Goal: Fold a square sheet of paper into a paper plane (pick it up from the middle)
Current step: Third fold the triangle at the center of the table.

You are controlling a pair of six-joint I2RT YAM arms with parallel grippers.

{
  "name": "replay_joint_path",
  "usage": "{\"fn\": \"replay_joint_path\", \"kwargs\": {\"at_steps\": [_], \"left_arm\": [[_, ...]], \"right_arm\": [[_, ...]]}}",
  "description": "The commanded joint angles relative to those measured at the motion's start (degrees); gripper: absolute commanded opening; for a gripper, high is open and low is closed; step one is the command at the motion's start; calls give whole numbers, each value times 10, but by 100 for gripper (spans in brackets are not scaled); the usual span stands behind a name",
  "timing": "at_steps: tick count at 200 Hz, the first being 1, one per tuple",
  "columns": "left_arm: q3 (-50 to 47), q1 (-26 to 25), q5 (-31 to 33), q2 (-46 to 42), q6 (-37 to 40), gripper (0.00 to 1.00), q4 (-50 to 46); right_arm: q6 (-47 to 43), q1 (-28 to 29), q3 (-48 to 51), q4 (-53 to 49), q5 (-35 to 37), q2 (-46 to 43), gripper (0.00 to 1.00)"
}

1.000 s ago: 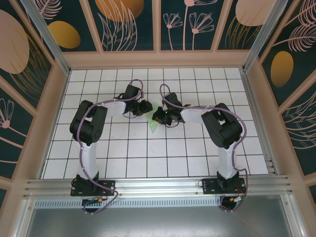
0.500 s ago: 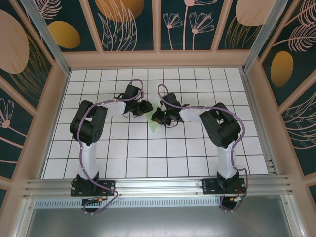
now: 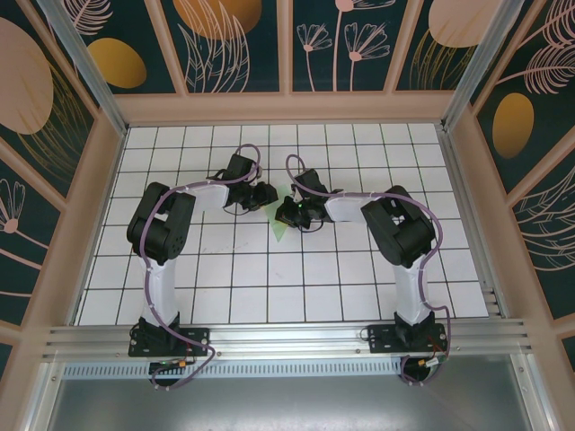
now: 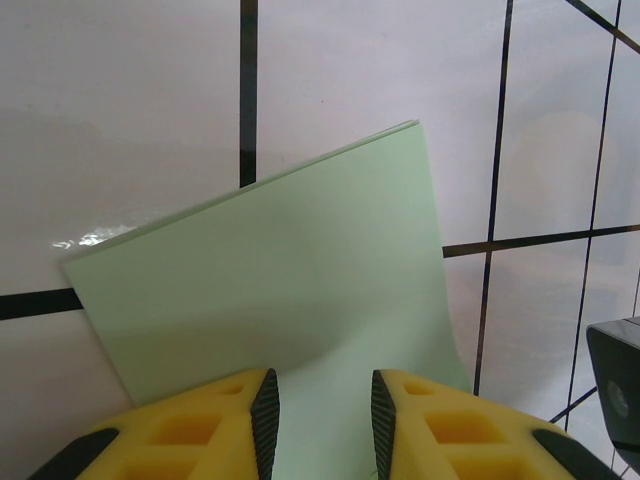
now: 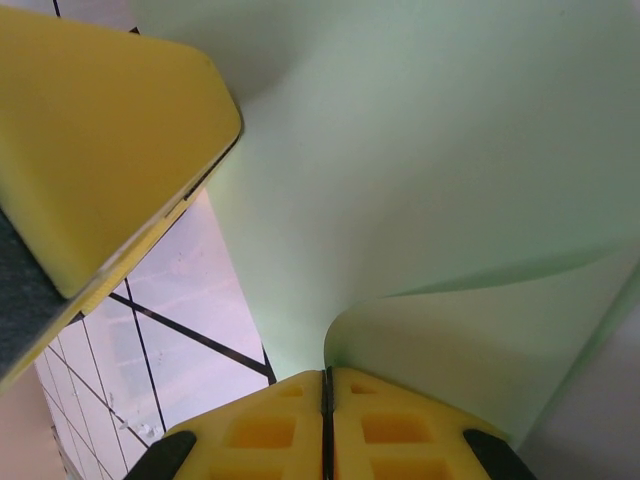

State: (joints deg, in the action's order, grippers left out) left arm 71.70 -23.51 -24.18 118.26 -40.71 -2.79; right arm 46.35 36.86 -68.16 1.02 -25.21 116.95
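Overhead, both arms reach to the middle of the table (image 3: 269, 287). The left claw (image 3: 267, 197) and right claw (image 3: 290, 214) stand close together over the paper (image 3: 280, 226), a pale green sliver on the tiles between and just below them. How the jaws stand cannot be told from up here.

From the left wrist, the paper lies on the table as a doubled sheet. Two edges run together along its far side, and one near corner curls up a little. The left claw's yellow fingers (image 4: 262, 415) stand parted over its near part, with bare paper showing in the gap. The claw is open, and I judge it is steadying the sheet rather than pinching it.

From the right wrist, the right claw's jaws are closed tight. A flap of paper rises in a soft curve right at their tips, so the claw looks clamped on that layer. A broad yellow block at upper left, likely the other claw's finger, sits just beside the sheet.

The paper should handle as very light, limp and quick to crease. It bends when lifted, may slide on the glossy tiles, and could tear under a hard tug. It is best taken by a thin edge or flap near a fold, with the other claw pressing the rest flat.
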Motion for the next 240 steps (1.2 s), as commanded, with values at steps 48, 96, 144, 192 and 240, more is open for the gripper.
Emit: {"fn": "replay_joint_path", "kwargs": {"at_steps": [48,96,144,192,240], "left_arm": [[1,1,0,10,-2,35,-17],[-25,48,8,-49,-38,35,15],[-48,66,0,-81,-41,36,23],[-60,66,-35,-87,-43,36,37],[-76,65,-59,-93,-41,33,47]], "right_arm": [[-16,4,-12,-22,2,18,17],[-25,4,-2,-23,1,20,34],[-32,3,5,-20,1,18,37],[-32,-1,27,2,-3,7,38],[-34,-6,45,13,-5,-2,37]]}}
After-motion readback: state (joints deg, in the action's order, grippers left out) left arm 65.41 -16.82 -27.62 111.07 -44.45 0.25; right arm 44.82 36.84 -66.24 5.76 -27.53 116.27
